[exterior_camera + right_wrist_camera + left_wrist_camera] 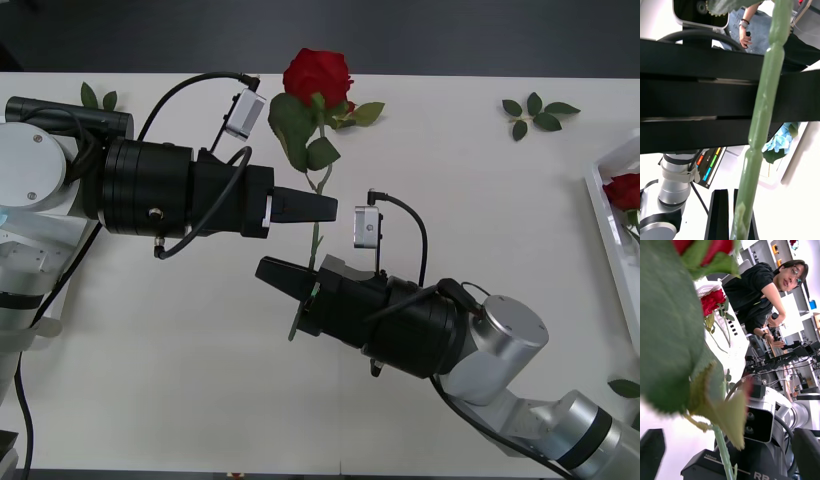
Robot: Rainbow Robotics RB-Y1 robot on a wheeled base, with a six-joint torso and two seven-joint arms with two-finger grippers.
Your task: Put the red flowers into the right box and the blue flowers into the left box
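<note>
One red flower [318, 74] hangs above the table's middle, its green stem [316, 240] running down toward me. My right gripper [275, 274] is shut on the lower stem [760, 123], which rises from between its black fingers [720, 213]. My left gripper [322, 207] reaches in from the left and stands open, its fingers on either side of the stem [724, 453] just below the leaves. Another red flower [625, 190] lies in the right box [600, 215]. Blue flowers [781, 141] lie in the left box [790, 167].
Loose green leaf sprigs lie at the table's far left [99, 97], far right [536, 112] and near right edge [626, 388]. The two arms nearly touch at the table's middle. A person [763, 285] sits beyond the table.
</note>
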